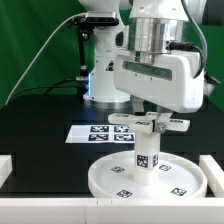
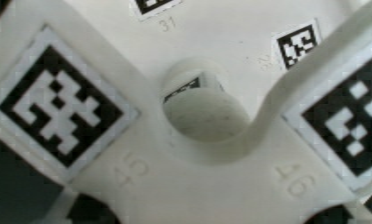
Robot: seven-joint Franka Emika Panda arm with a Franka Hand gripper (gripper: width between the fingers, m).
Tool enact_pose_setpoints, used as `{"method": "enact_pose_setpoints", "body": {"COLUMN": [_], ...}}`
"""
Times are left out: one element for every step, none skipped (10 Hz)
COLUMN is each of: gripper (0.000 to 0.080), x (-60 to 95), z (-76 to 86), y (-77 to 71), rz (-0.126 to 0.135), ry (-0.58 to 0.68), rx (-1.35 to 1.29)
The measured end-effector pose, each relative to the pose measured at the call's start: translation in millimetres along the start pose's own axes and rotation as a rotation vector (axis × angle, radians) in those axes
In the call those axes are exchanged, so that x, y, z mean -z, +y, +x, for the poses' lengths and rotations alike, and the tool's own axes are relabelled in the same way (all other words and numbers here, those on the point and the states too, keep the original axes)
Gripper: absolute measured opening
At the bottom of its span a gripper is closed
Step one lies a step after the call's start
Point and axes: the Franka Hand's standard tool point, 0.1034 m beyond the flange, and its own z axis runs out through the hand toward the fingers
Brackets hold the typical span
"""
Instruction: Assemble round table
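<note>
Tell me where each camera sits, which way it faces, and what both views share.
Exterior view: off the arm, low in front of the scene, facing the round disc, post and green backdrop; the arm and gripper show.
Wrist view: on the wrist, looking down close onto the cross-shaped piece; fingertips show at the bottom left and right edges.
Shared: the cross-shaped piece and its tags.

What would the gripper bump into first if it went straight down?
The post, directly beneath the cross-shaped piece held in the gripper; they may be touching now, as the depth is unclear.
</note>
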Motion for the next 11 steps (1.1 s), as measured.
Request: {"method": "enact_pose_setpoints", "body": {"gripper": [0.0448, 0.0448, 0.0448, 0.0453, 0.0453, 0.0619, 0.0619, 0.0640, 0.0647, 0.0647, 0.0649], "x": [-0.2, -0.6, -0.8, -0.7, -0.9, -1.1, -1.1, 2.4, 13.1, 21.5, 28.9], "z": [1.1, 4.8, 5.8, 5.3, 5.8, 5.8, 5.8, 5.4, 3.0, 1.0, 0.4], "y": [0.7, 2.2, 2.7, 2.6, 2.7, 2.9, 2.9, 1.8, -0.7, -2.3, -4.8], "rz": [0.004, 0.005, 0.004, 0.002, 0.003, 0.002, 0.002, 0.009, 0.028, 0.043, 0.058], "ry": [-0.017, -0.033, -0.033, -0.031, -0.030, -0.030, -0.030, -0.034, -0.050, -0.064, -0.073], "rx": [-0.091, -0.164, -0.224, -0.248, -0.245, -0.245, -0.245, -0.240, -0.238, -0.222, -0.190]}}
